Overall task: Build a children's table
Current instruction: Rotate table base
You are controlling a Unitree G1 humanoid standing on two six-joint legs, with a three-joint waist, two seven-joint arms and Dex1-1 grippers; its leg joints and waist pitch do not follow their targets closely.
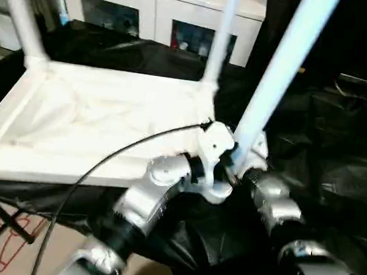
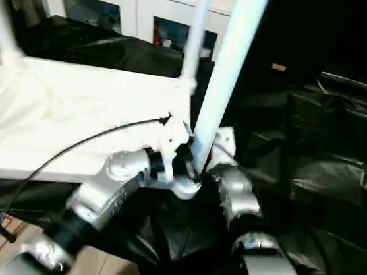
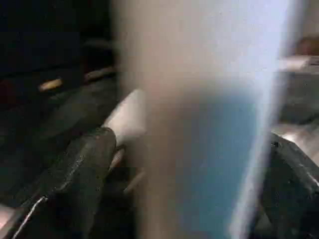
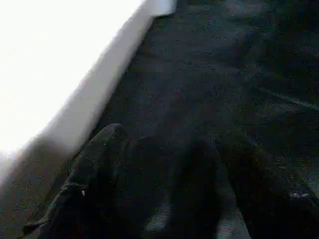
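The white tabletop [image 1: 92, 127] lies upside down on black cloth, ribbed side up. Two white legs stand in its far corner sockets, one at far left [image 1: 19, 6] and one at far right [image 1: 221, 36]. A third leg [image 1: 277, 75] rises tilted from the near right corner socket [image 1: 223, 139]. My left gripper [image 1: 226, 162] is shut on this leg near its base; in the left wrist view the leg [image 3: 199, 124] sits between the two black fingers [image 3: 84, 169]. My right gripper [image 1: 254, 169] is just right of the same corner, beside the tabletop's edge [image 4: 99, 84].
A white cabinet [image 1: 152, 8] with glass doors stands behind the work surface. Crumpled black cloth [image 1: 340, 162] covers the right side. A black cable [image 1: 100, 168] loops over my left forearm. Floor with red marks [image 1: 16, 238] lies below the table's front edge.
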